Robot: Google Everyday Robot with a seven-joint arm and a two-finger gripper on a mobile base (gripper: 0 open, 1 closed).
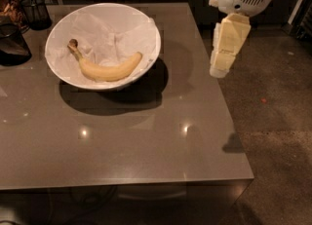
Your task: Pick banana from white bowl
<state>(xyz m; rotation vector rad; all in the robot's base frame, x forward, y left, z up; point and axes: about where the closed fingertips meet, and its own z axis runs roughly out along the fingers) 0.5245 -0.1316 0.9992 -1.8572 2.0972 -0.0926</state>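
A pale-yellow banana [108, 68] with a dark stem tip lies curved in the white bowl [146, 27], on crumpled white paper. The bowl stands at the back left of the grey table [146, 141]. My gripper [222, 65] hangs from the white arm at the upper right. It is above the table's right edge, well to the right of the bowl and apart from it. It holds nothing.
A dark wire-mesh cup [35, 12] and a dark container [12, 44] stand at the table's far left. The table's right edge runs from top centre to lower right, with brown floor [278, 121] beyond it.
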